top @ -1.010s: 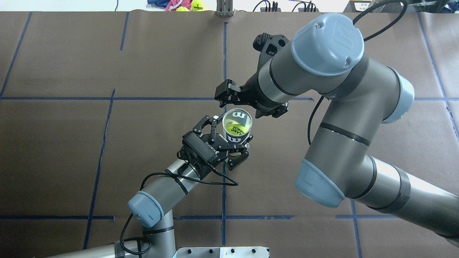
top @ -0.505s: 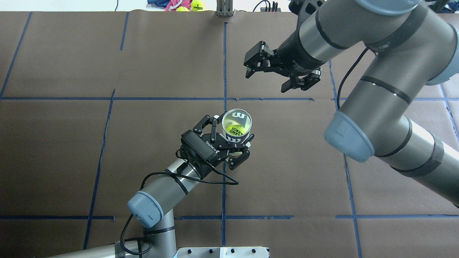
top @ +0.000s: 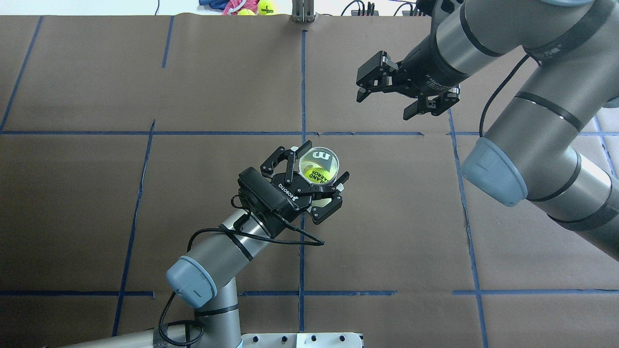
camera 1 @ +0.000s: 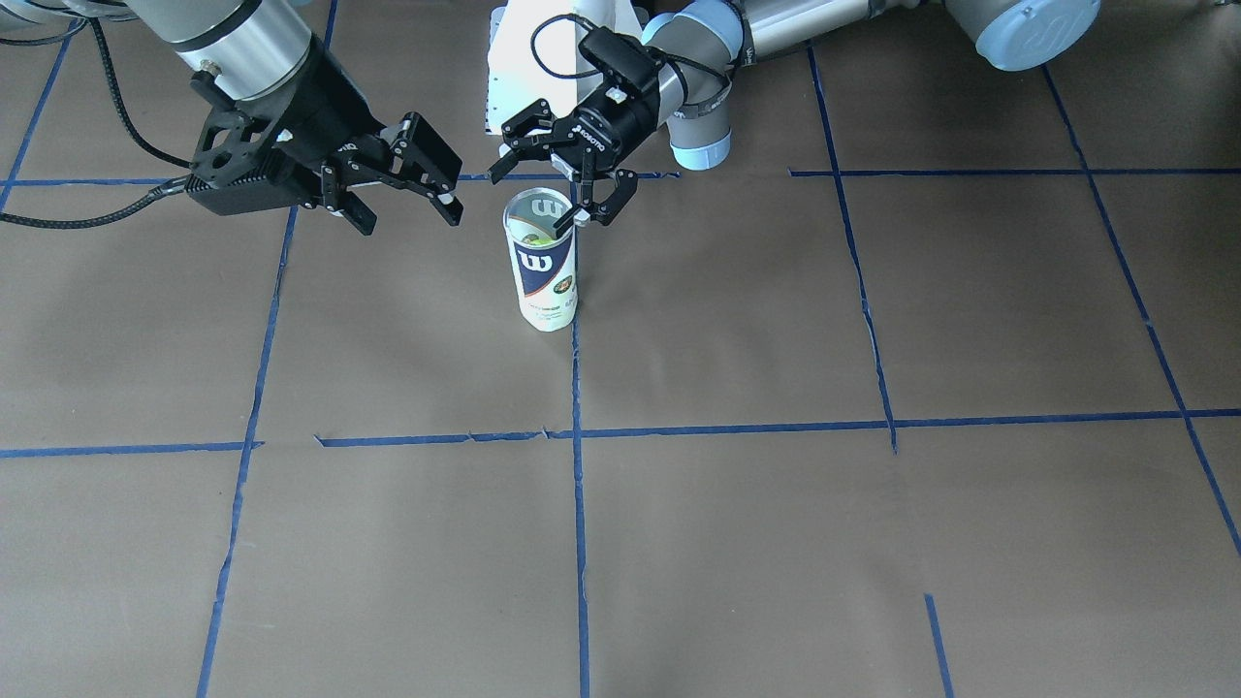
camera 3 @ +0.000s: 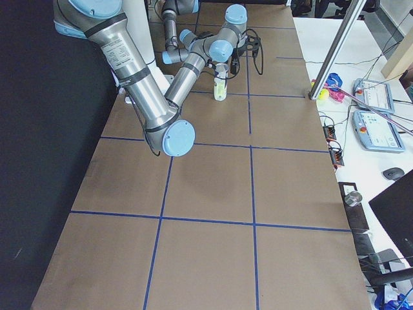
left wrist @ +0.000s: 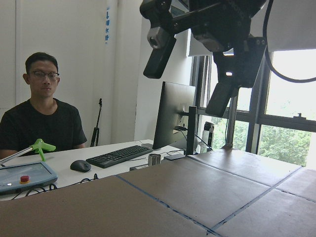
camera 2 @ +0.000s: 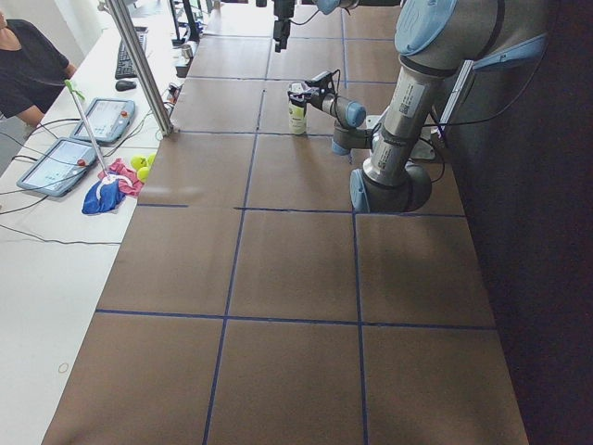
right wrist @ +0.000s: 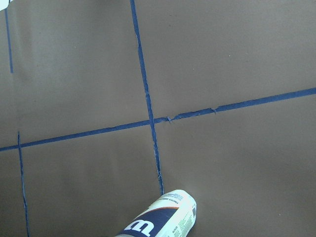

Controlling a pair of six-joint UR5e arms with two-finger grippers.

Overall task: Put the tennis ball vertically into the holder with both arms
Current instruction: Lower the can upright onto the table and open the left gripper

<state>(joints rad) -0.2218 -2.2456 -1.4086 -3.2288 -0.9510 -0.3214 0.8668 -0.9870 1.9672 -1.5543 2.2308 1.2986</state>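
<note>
The holder stands upright on the brown table near the middle; it also shows in the front view and at the bottom of the right wrist view. The tennis ball sits inside it, seen through the open top. My left gripper straddles the holder's top with its jaws spread wider than the can; it looks open. My right gripper hangs open and empty in the air, beyond and to the right of the holder.
Spare tennis balls and a pink cloth lie past the table's far edge beside a metal post. An operator sits at the side bench with tablets. Blue tape lines cross the table.
My right gripper has pulled up and away from the holder's mouth to the far right. My left gripper's fingers still straddle the holder and the hand has risen slightly.
</note>
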